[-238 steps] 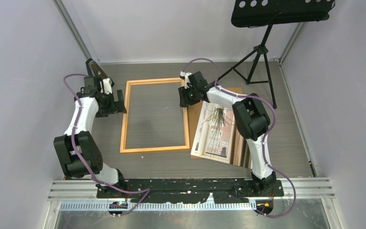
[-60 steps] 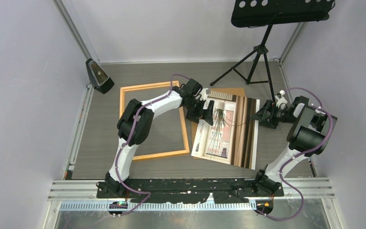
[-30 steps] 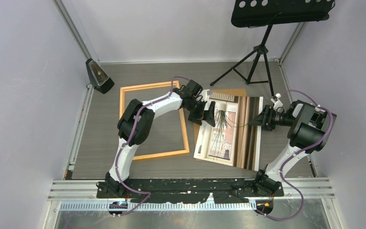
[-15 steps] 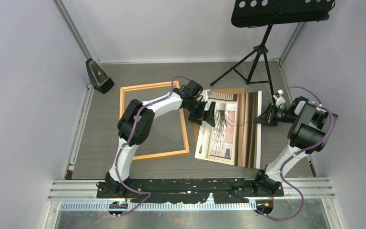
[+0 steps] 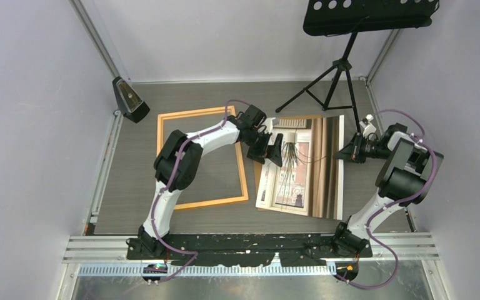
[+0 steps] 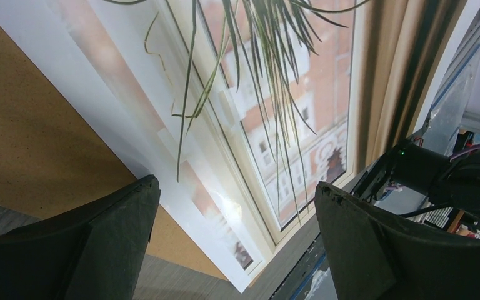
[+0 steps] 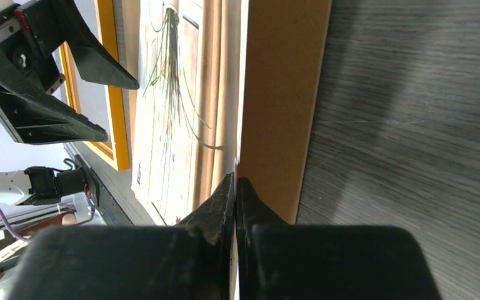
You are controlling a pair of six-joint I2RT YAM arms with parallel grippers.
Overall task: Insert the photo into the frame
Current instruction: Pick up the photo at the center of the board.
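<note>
The photo (image 5: 294, 167), a window with curtains and a spiky plant, lies face up on the brown backing board (image 7: 281, 94), right of the orange frame (image 5: 161, 156). My right gripper (image 5: 345, 152) is shut on the photo's right edge and holds that edge slightly raised; in the right wrist view (image 7: 235, 180) the paper runs edge-on between the closed fingers. My left gripper (image 5: 274, 150) is open and empty, hovering over the photo's left part; in the left wrist view (image 6: 236, 185) the print (image 6: 275, 112) shows between the spread fingers.
A black music stand on a tripod (image 5: 340, 69) stands at the back right. A small black wedge-shaped object (image 5: 128, 100) sits at the back left corner. Walls close in on three sides; a metal rail (image 5: 250, 247) runs along the near edge.
My right gripper, shut on the photo's right edge, has drawn back a little to the right and the far side, pulling the sheet flatter. My left gripper stays open over the photo.
</note>
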